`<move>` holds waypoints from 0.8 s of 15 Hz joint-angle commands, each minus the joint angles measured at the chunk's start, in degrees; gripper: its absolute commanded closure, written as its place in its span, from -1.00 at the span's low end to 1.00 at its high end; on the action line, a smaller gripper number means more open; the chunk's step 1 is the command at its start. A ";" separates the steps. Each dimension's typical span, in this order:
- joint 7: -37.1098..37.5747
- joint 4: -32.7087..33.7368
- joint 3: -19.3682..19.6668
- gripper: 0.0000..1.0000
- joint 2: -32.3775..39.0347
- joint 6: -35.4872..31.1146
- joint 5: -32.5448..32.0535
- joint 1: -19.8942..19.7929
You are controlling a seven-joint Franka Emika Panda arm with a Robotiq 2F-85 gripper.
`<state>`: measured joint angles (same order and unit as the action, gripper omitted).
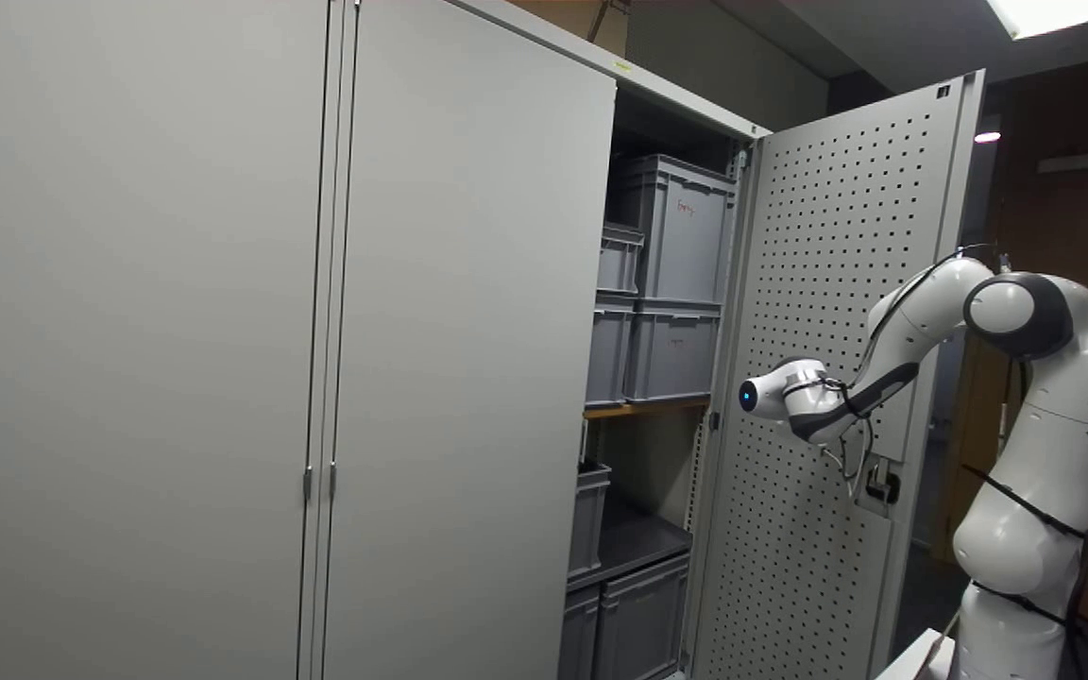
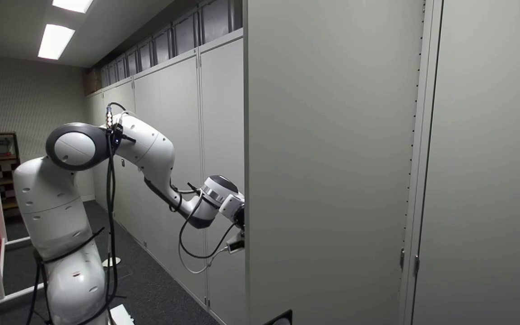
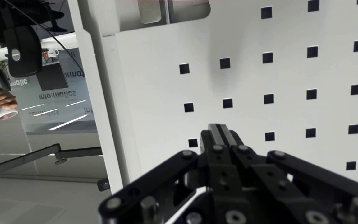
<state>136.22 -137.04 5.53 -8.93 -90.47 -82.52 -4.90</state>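
Gripper (image 3: 218,126), wrist view: Its two fingers (image 3: 215,134) are pressed together, with nothing held between them.
Door (image 3: 247,82), wrist view: Its inner side is right in front of the fingers. Whether the tips touch it is hard to tell. Going ahead too far could make them bump the metal, because that gap is so hard to see.
Square holes (image 3: 269,136), wrist view: They sit around the tips. A tip could catch in one if the arm slides sideways while pressing.
Cut-out (image 3: 188,12), wrist view: It is near the top of the view, and a metal piece (image 3: 150,13) sits in it. The fingers could jam on its rim if they come at it crooked.
Arm (image 1: 1063,444), in an exterior view: It reaches to the door, which stands swung out from the cupboard (image 1: 468,331). Its own end hides the gripper. A hard push could swing the door fast, since it seems free to turn.
Grey boxes (image 1: 690,236), in an exterior view: They are stacked inside the cupboard, while the arm is outside. They look safe unless the arm turns far their way.
Panel (image 2: 327,158), in an exterior view: It is likely the outside of that door. It hides the gripper, so a bump there could be missed.
Cables (image 2: 204,257), in an exterior view: They hang in loops near the panel's edge. A loop could hook there and get tugged if the arm twists.
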 commanded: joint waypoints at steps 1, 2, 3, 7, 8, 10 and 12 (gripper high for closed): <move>-1.12 -1.91 -0.90 1.00 -3.27 0.82 0.05 1.12; -1.16 -2.01 -1.06 1.00 -3.48 0.79 0.20 1.40; -1.28 -2.13 -1.29 1.00 -3.78 0.83 0.53 1.69; -1.58 -2.59 -2.40 1.00 -4.95 0.94 2.31 2.84; -1.54 -2.69 -2.63 1.00 -5.22 0.95 2.83 3.18; -1.69 -2.97 -3.19 1.00 -5.85 1.11 4.32 3.89; -1.76 -3.01 -3.82 1.00 -6.33 1.37 6.08 4.49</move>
<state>136.22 -138.30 2.61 -12.05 -90.31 -78.57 -1.51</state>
